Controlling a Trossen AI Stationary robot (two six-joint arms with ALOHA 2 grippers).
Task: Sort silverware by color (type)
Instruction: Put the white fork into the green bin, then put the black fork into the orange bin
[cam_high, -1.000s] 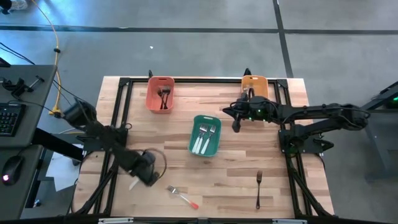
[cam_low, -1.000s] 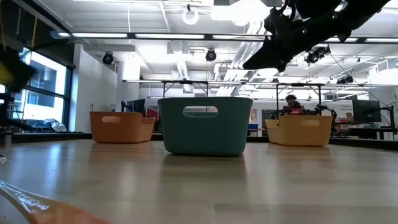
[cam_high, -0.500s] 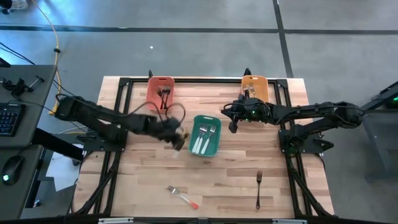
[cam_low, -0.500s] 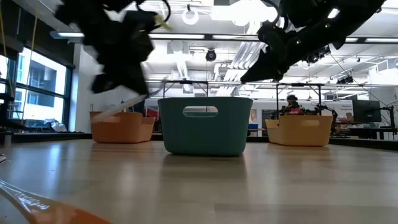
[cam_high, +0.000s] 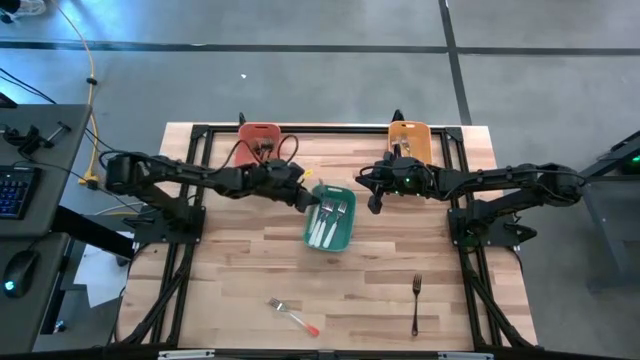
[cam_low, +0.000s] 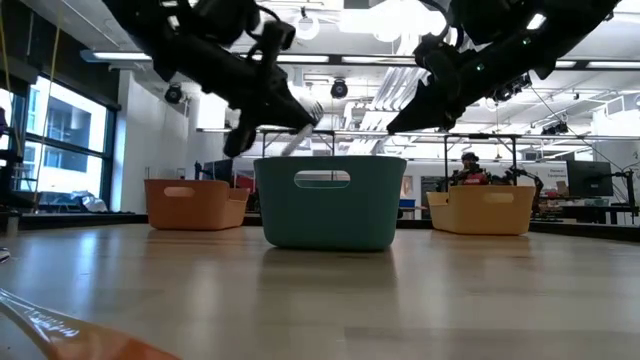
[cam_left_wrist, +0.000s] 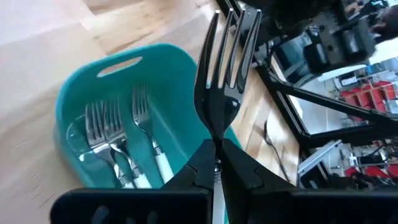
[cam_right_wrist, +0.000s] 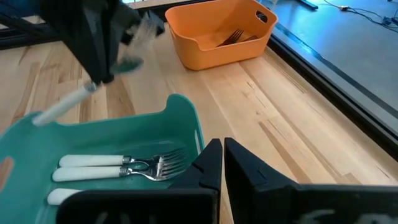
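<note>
My left gripper (cam_high: 308, 196) hovers over the teal bin's (cam_high: 330, 217) far left corner, shut on a white-handled fork (cam_left_wrist: 225, 62). Its silvery head sticks out on the far side of the fingers, and its white handle (cam_right_wrist: 59, 111) on the near side. The bin holds three more white-handled forks (cam_left_wrist: 115, 134). My right gripper (cam_high: 377, 203) is shut and empty, in the air just beyond the bin's far right corner. A fork with an orange-red handle (cam_high: 292, 317) and a dark fork (cam_high: 416, 303) lie flat on the table near its near edge. My left gripper pinches the fork between its two fingers at the neck (cam_left_wrist: 217, 134), where the head meets the white handle. The fork is lifted clear over the teal bin and lies across the fingers, tines pointing toward the table's far side.
A salmon bin (cam_high: 258, 145) with dark cutlery stands at the far left, partly under my left arm. An orange bin (cam_high: 410, 140) at the far right holds a fork (cam_right_wrist: 233, 37). Black frame rails (cam_high: 190, 180) run along the table's edges. Bare wood lies between the bins and the near forks.
My left arm has swung from the table's near left part toward the far right, rising with the white-handled fork in its shut fingers, and now hangs over the teal bin's far left corner. My right gripper has barely moved.
</note>
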